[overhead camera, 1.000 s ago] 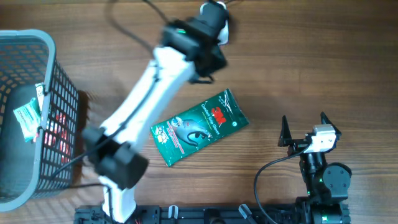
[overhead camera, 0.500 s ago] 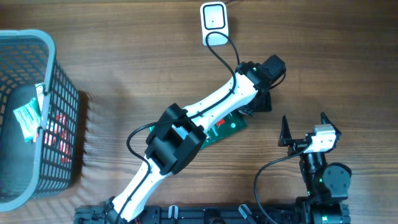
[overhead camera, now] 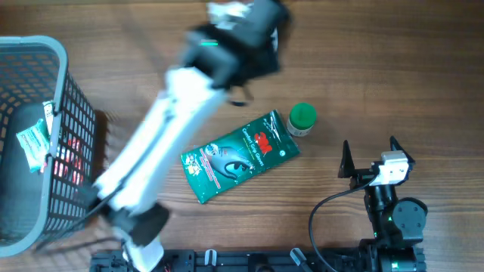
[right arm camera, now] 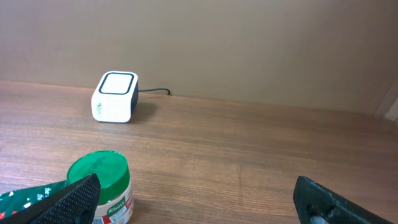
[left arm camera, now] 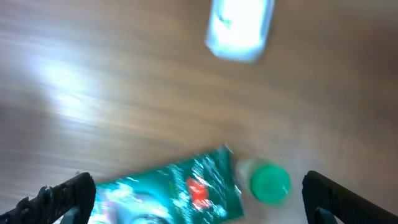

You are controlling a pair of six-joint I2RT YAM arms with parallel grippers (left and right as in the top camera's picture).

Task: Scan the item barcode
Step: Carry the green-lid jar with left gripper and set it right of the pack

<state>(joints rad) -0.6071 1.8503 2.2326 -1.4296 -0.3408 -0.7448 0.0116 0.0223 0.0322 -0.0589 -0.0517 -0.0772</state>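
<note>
Wooden tabletop (overhead camera: 393, 68) carries a grey mesh basket (overhead camera: 30, 47) at its left edge, and the white left arm (overhead camera: 151, 159) slants across it as a blurred streak. A green 3M packet (overhead camera: 240, 155) lies flat mid-table, while the left gripper (left arm camera: 202, 196) above it and the right gripper (right arm camera: 196, 202) near the right side both stand wide, holding nothing. Just beside the packet's right corner a small green-lidded jar (overhead camera: 302, 119) stands upright, apart from the white barcode scanner (right arm camera: 114, 98) at the far edge.
</note>
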